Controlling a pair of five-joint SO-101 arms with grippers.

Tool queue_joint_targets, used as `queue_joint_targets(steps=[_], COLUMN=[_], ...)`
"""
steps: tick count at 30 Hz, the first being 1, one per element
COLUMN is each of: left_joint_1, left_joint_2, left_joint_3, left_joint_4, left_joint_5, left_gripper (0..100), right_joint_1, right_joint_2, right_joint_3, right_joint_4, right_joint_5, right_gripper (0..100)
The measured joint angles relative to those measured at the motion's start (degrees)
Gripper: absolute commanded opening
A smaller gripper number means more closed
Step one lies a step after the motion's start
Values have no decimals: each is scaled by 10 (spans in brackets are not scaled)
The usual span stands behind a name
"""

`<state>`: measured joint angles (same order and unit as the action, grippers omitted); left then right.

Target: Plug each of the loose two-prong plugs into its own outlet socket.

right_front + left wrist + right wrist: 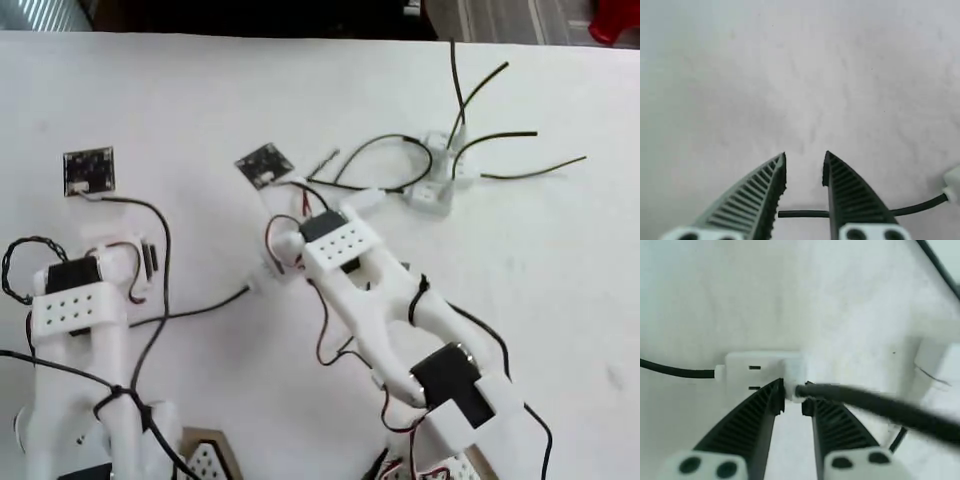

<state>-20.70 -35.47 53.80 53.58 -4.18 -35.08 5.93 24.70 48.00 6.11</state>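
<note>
Right gripper [793, 399] clamps small white plastic two-prong plug [793, 376] by its rigid body, judged light but tugged by stiff black cable [865, 402].

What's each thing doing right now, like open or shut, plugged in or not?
left gripper: open, over a black cable.
right gripper: shut on the white plug.
white plug: held right beside the outlet socket.
outlet socket: two slots showing, both empty.
loose plug: lying unplugged on the table.
</note>
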Motion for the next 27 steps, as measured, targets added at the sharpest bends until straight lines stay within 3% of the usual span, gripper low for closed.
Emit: queue_joint_targets(steps=[5, 15, 17, 22, 27], left_joint_1=[0, 0, 0, 0, 0], left_joint_2=[0, 0, 0, 0, 0], left_joint_3=[0, 0, 0, 4, 7], left_joint_4=[0, 0, 0, -2, -4], left_joint_5=[0, 0, 0, 0, 0], left_gripper=[135, 135, 135, 135, 135], right_joint_1=[22, 136, 151, 162, 162], right_joint_2=[-7, -6, 0, 56, 63], right_joint_3=[3, 3, 3, -22, -60], right_joint_4=[-104, -287, -309, -301, -232], right_joint_5=[0, 0, 0, -1, -1], right_gripper=[17, 21, 64, 308, 310])
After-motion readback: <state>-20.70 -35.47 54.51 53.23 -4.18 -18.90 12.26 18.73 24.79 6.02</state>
